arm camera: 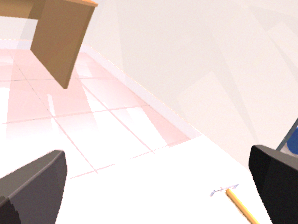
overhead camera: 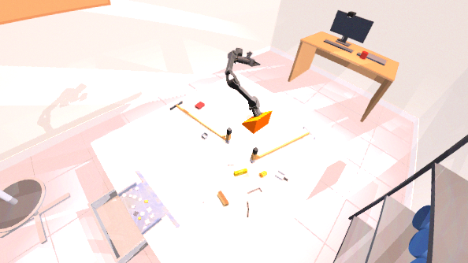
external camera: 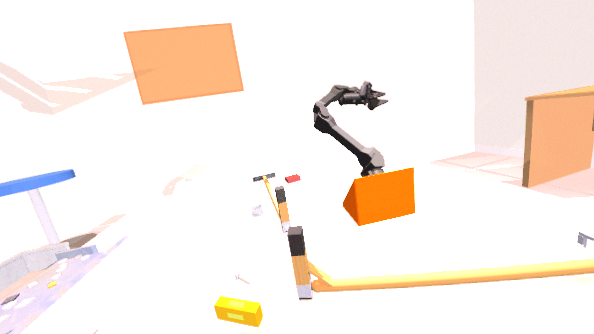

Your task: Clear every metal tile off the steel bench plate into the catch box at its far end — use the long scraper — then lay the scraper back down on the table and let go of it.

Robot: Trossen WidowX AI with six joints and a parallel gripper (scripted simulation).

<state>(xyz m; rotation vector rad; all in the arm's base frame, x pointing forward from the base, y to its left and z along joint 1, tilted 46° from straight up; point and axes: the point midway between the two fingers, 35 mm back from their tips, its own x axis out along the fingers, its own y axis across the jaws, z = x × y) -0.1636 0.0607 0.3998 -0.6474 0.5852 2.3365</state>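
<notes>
My gripper (overhead camera: 258, 63) (external camera: 383, 98) (arm camera: 157, 150) is open and empty, high above the table and far from the tools. One long-handled tool (overhead camera: 201, 121) (external camera: 268, 191) with a dark crosswise head lies left of the arm. Another long-handled tool (overhead camera: 284, 145) (external camera: 450, 274) (arm camera: 241, 205) with a thin, pale head lies to the right. Each has an upright black-topped grip at its near end. Several small tiles, including a yellow tile (overhead camera: 146, 201) (external camera: 52, 284), lie on the steel plate (overhead camera: 153, 193). The catch box (overhead camera: 134, 249) adjoins its far end. Which tool is the long scraper is unclear.
An orange wedge (overhead camera: 261, 124) (external camera: 385, 197) stands before the arm base. A red block (overhead camera: 199, 105) (external camera: 293, 178), a yellow block (overhead camera: 240, 172) (external camera: 238, 311), a brown block (overhead camera: 223, 198) and small metal pieces lie around. A desk (overhead camera: 347, 53) stands behind.
</notes>
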